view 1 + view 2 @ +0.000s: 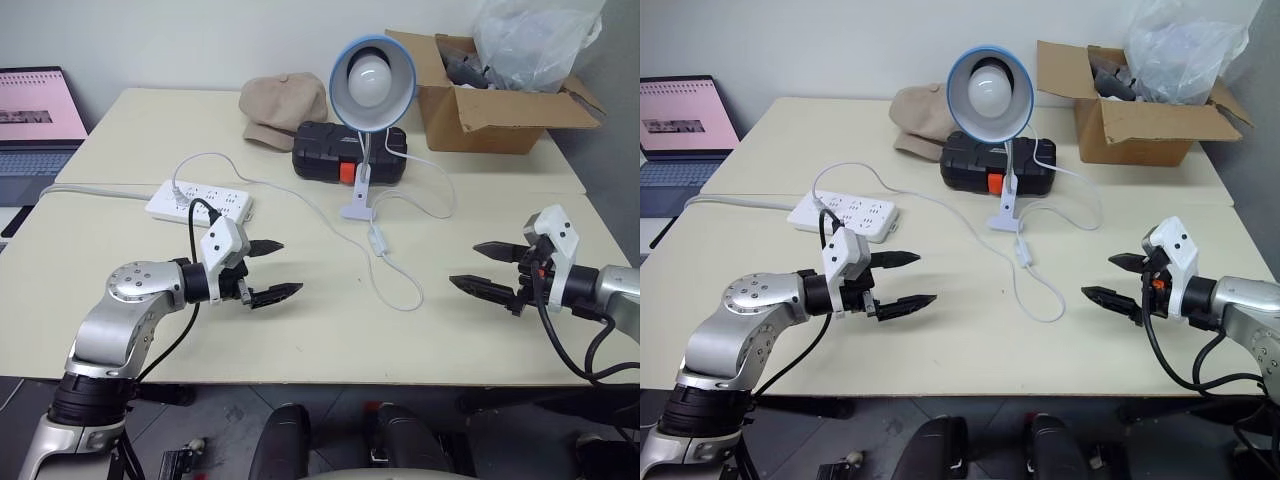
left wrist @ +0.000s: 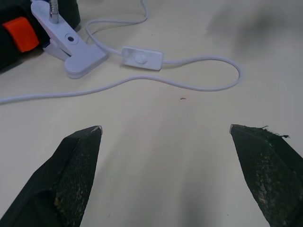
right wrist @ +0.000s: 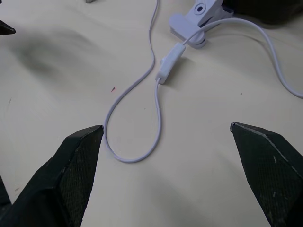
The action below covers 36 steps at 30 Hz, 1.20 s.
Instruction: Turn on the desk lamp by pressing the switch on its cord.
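Now both arms hover low, L gripper [image 1: 270, 270] & R gripper [image 1: 490, 268] jaws spread, flanking switch [image 1: 378, 240].

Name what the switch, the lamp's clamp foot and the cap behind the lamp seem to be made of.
Switch: probably moulded plastic, smooth white with a faint sheen. Clamp foot: likely the same plastic, glossy, with a molded pivot hole. Cap: seemingly soft woven fabric, matte tan, slumped and creased.

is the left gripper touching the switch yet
Apart. In the left eye view the left gripper hangs open well short of the switch, with bare table between them; the left wrist view shows the same gap.
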Each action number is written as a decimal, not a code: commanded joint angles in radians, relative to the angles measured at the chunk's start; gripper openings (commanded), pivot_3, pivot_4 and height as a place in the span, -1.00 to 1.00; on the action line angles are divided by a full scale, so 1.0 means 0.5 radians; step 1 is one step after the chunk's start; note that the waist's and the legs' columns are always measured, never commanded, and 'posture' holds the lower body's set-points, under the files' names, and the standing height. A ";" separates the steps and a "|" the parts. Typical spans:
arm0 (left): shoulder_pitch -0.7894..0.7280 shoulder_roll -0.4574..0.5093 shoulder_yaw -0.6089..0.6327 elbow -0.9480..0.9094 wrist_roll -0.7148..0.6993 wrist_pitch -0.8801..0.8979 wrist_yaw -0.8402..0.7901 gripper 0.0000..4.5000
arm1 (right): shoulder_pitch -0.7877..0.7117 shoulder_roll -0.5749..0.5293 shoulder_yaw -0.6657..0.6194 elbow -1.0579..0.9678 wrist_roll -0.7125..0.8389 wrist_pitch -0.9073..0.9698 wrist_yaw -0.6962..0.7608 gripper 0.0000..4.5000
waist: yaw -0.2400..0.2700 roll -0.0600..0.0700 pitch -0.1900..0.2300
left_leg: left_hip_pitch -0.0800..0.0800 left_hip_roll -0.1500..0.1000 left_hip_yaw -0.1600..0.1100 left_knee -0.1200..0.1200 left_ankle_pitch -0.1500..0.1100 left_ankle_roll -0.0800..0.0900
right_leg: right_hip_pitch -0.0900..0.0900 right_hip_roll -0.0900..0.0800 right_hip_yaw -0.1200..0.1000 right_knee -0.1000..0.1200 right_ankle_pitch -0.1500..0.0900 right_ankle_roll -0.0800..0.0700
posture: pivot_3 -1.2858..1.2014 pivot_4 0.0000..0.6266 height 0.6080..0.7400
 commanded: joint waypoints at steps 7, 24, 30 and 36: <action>-0.014 0.014 0.009 -0.014 0.006 -0.068 -0.032 1.00 | -0.072 0.015 -0.003 -0.003 0.026 0.043 -0.061 1.00 | 0.000 0.000 0.000 | 0.000 0.000 0.000 0.000 0.000 0.000 | 0.000 0.000 0.000 0.000 0.000 0.000 | 0.03 -0.52 1.00; 0.003 -0.013 -0.125 0.088 0.197 -0.354 -0.079 1.00 | -1.000 0.467 0.251 0.594 0.017 0.779 -0.588 1.00 | -0.008 0.000 0.000 | 0.001 0.001 0.000 -0.001 0.000 0.000 | -0.001 0.001 0.001 0.002 0.000 -0.002 | 0.03 -0.52 1.00; -0.033 -0.040 -0.180 0.083 0.251 -0.397 -0.071 1.00 | -1.448 0.791 0.434 1.167 -0.185 0.776 -0.723 1.00 | -0.007 0.000 0.000 | -0.010 0.001 0.003 0.000 0.000 0.000 | -0.010 0.001 0.001 0.001 0.000 -0.002 | 0.03 -0.52 1.00; -0.014 -0.054 -0.195 0.011 0.269 -0.379 -0.036 1.00 | -1.697 0.995 0.661 1.716 -0.452 0.500 -0.661 1.00 | -0.007 0.000 0.000 | -0.013 0.001 0.004 -0.001 0.000 0.001 | -0.013 0.001 0.001 0.001 0.000 -0.002 | 0.03 -0.52 1.00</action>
